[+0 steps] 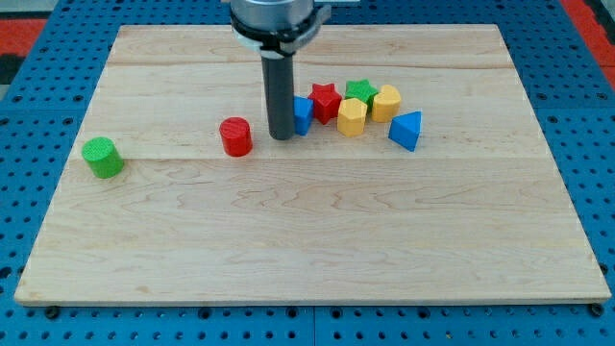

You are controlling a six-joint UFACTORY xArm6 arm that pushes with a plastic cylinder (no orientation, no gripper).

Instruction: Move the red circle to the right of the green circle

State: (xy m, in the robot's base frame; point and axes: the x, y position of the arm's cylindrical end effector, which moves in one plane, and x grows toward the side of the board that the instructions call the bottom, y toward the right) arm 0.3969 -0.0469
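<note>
Risk is judged to lie chiefly in the push line. Nearest on the wooden worktop, towards the view's left, the green circle is seen standing alone. Further in, the red circle is found well apart from it on the view's right, with my tip set just beside its right. No jaws are fitted to the tool, so nothing is gripped. An off-centre shove could let the red circle roll aside, or be driven into the green one. Behind the rod, a blue block, red star, yellow blocks, a green block and a blue triangular block could be disturbed. No writing can be read.
</note>
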